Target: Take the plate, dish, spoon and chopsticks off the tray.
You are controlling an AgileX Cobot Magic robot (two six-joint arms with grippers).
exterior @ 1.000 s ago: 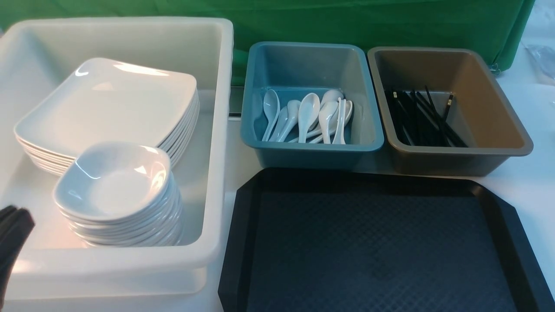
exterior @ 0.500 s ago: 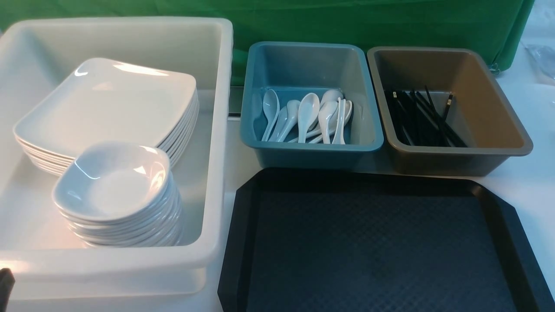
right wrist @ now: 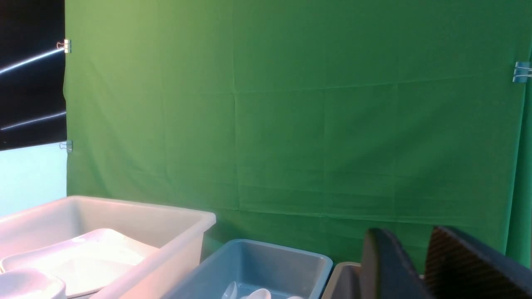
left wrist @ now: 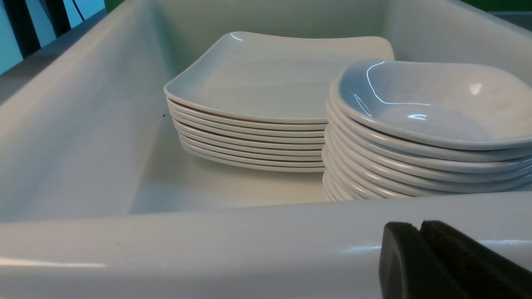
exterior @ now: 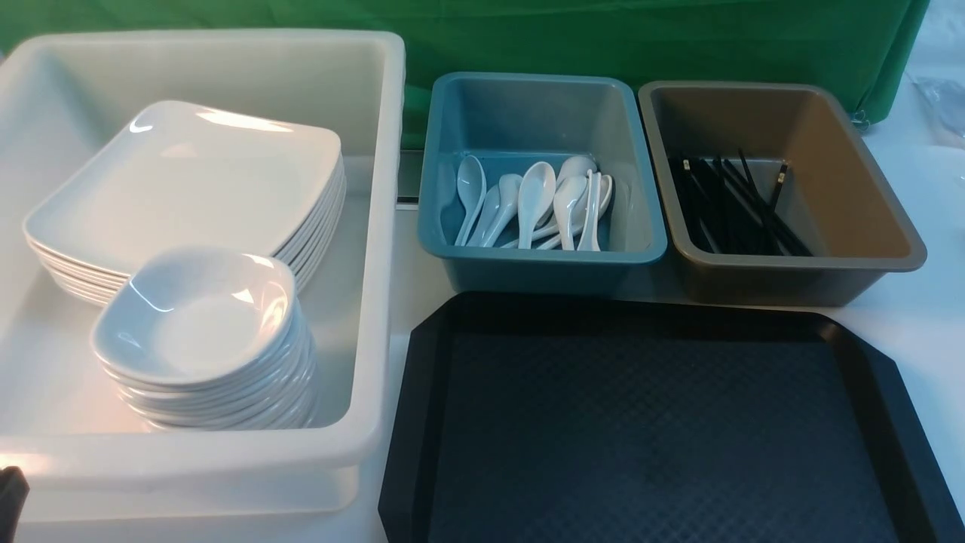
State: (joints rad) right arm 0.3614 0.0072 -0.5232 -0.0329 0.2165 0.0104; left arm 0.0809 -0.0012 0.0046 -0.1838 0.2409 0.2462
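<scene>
The black tray lies at the front right with nothing on its cross-hatched floor. A stack of large white square plates and a stack of small white dishes sit in the white tub. Several white spoons lie in the blue bin. Black chopsticks lie in the brown bin. My left gripper is shut and empty, just outside the tub's near wall; only its tip shows in the front view. My right gripper is open and empty, held high and facing the green curtain.
The white tub fills the left side, and its near wall stands right in front of my left gripper. The blue bin and the brown bin stand side by side behind the tray. A green curtain closes the back.
My left gripper has drawn back and down toward the lower left corner of the front view, leaving only its tip in sight. Nothing else has moved.
</scene>
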